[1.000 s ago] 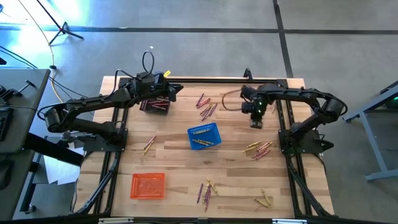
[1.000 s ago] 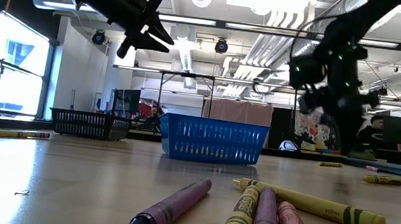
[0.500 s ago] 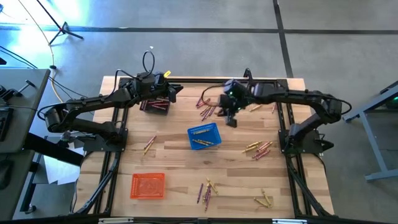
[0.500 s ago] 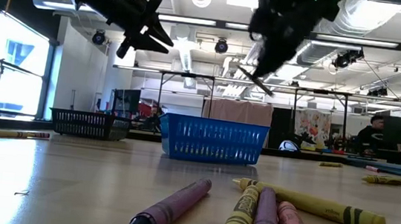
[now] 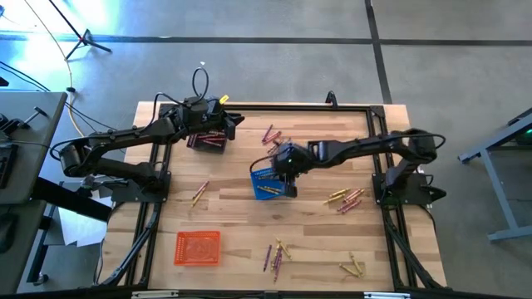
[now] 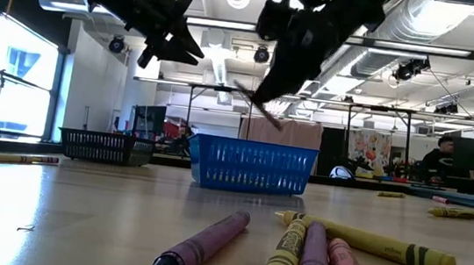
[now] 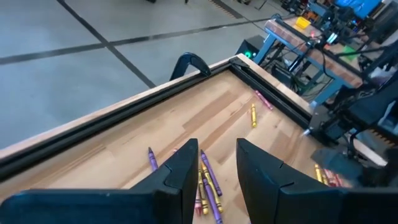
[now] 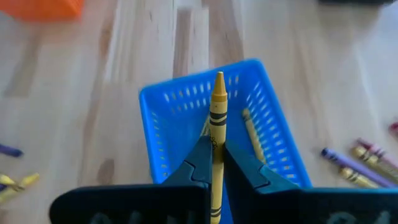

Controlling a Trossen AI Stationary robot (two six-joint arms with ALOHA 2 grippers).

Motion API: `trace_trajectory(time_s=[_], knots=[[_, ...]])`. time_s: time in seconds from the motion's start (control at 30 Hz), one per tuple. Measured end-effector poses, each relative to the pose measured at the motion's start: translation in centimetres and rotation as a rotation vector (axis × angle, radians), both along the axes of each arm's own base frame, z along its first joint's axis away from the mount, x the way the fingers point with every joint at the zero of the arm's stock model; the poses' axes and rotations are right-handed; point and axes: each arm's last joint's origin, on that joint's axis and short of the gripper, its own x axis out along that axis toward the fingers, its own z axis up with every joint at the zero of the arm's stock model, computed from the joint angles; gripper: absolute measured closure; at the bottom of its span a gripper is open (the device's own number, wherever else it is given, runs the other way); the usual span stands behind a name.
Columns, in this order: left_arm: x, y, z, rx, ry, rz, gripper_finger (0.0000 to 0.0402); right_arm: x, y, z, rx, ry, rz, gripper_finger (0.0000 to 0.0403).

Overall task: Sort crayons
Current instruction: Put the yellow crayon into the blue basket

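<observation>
My right gripper [image 5: 287, 163] hangs over the blue mesh basket [image 5: 259, 176] at the table's middle, shut on a yellow crayon [image 8: 217, 118]. The crayon's pointed tip sticks out past the fingers up and to the left, as the low view also shows [image 6: 259, 108]. Other yellow crayons [image 8: 252, 134] lie inside the basket. My left gripper [image 5: 237, 120] is open and empty in the air by the black basket [image 5: 208, 139] at the far left. Loose crayons lie in groups at the far middle [image 5: 274, 141], at the right [image 5: 347, 198] and near the front [image 5: 276, 253]. My right gripper pinches the yellow crayon's wrapped shaft [image 8: 216, 148] between its two fingers. The crayon lies across the fingers, its tip [image 8: 218, 78] beyond them. The fingers slant downward from above. The crayon is lifted clear and tilted, tip up, over the blue basket.
An orange basket [image 5: 198, 247] stands near the front left. Single crayons lie at the left [image 5: 199, 193], and a few lie at the front right [image 5: 353, 268]. A dark raised frame [image 5: 291, 106] runs along the table's far edge and sides.
My right gripper has carried the yellow crayon from the table's far right toward the left and a little nearer, and now stands over the blue basket. It has stayed shut on the crayon.
</observation>
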Motion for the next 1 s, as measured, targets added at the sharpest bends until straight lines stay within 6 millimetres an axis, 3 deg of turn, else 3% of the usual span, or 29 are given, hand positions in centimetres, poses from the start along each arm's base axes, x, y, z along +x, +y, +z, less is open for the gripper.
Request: trace_trajectory(time_s=[0.13,0.5,0.67,0.83,1.0], knots=[[0.0,0.0,0.0,0.016,0.008,-0.006,0.0307,0.4,0.2,-1.3,0.022,0.042,-0.065,0.0393],[0.0,0.0,0.0,0.02,0.009,-0.008,0.0307,0.4,-0.1,-0.8,0.174,0.039,-0.256,0.0389],[0.0,0.0,0.0,0.02,0.008,-0.008,0.0307,0.2,-0.5,-0.9,0.263,0.063,-0.293,0.0353],[0.0,0.0,0.1,0.021,0.006,-0.008,0.0307,0.1,-0.7,-0.9,0.246,0.069,-0.281,0.0312],[0.0,0.0,0.1,0.017,-0.003,-0.005,0.0307,-0.1,-1.2,-0.1,0.246,0.096,-0.301,0.0296]])
